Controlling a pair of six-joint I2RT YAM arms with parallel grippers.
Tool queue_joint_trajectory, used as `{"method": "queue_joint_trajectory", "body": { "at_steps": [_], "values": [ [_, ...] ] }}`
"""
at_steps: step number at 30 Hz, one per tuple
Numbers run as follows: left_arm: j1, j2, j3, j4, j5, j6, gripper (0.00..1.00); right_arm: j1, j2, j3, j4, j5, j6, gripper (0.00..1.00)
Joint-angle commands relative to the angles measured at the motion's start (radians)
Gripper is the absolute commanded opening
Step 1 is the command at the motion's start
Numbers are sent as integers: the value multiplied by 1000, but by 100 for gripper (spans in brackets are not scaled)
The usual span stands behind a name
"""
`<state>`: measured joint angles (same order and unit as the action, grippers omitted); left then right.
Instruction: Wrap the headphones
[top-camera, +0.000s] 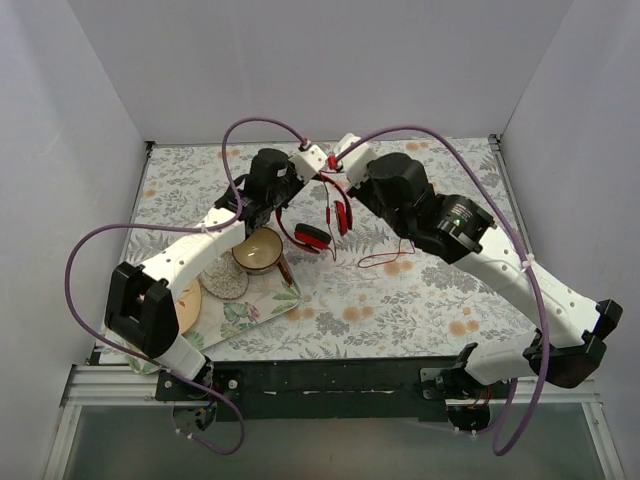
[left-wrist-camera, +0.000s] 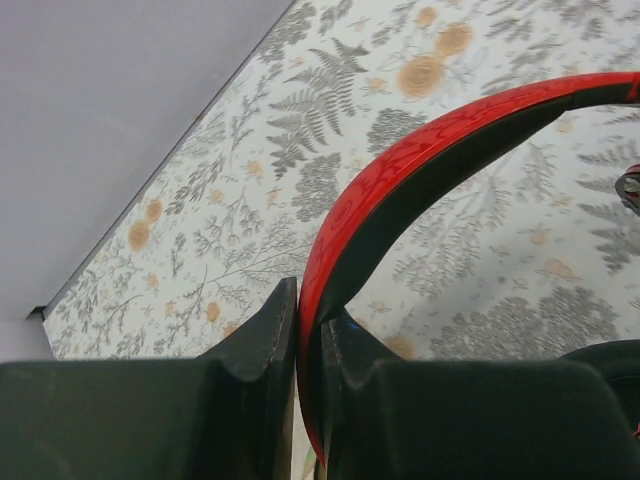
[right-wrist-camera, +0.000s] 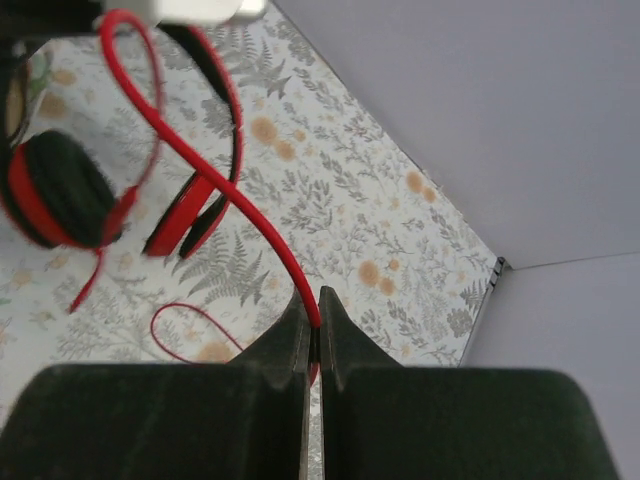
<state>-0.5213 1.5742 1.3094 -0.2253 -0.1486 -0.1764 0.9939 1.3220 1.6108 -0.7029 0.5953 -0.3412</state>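
Note:
The red headphones (top-camera: 318, 228) hang above the floral table, held up at the back centre. My left gripper (top-camera: 311, 160) is shut on the red, black-lined headband (left-wrist-camera: 420, 160), which arcs up to the right from between its fingertips (left-wrist-camera: 285, 310). My right gripper (top-camera: 341, 153) is shut on the thin red cable (right-wrist-camera: 262, 232), just right of the left gripper. In the right wrist view both ear cups (right-wrist-camera: 55, 190) with black pads hang at the left. The cable's loose end lies looped on the table (top-camera: 386, 260).
A brown bowl (top-camera: 258, 250), a grey round disc (top-camera: 224, 281) and a wooden plate (top-camera: 188, 302) sit on a floral cloth (top-camera: 262, 300) at the front left. White walls (top-camera: 320, 70) close in the table at the back and sides.

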Motion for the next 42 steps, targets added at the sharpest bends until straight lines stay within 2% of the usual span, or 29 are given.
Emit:
{"method": "queue_joint_trajectory", "body": {
  "at_steps": [1,4,8,17,22,24,31,37,42],
  "values": [
    [-101,-128,-13,-37,0,32,0,-93,37,98,187,-58,-104,1],
    [-172,-118,-25,-78,-40,48,0,-126,78,187,201,-68,-137,1],
    [-226,-151,-44,-123,10,32,0,-210,152,293,155,-78,-140,1],
    [-243,-206,-15,-238,213,-89,0,-422,193,308,164,-204,-56,1],
    [-281,-247,-33,-253,248,-86,0,-538,255,365,125,-313,-25,1],
    [-318,-243,-39,-266,207,-75,0,-569,293,415,112,-337,-16,1],
    [-414,-207,-55,-279,96,-54,0,-598,391,564,54,-380,1,1],
    [-417,-152,-53,-273,49,-54,0,-598,356,538,75,-436,37,1],
    [-417,-120,-19,-289,133,-98,0,-598,298,468,123,-534,93,1]
  ]
}}
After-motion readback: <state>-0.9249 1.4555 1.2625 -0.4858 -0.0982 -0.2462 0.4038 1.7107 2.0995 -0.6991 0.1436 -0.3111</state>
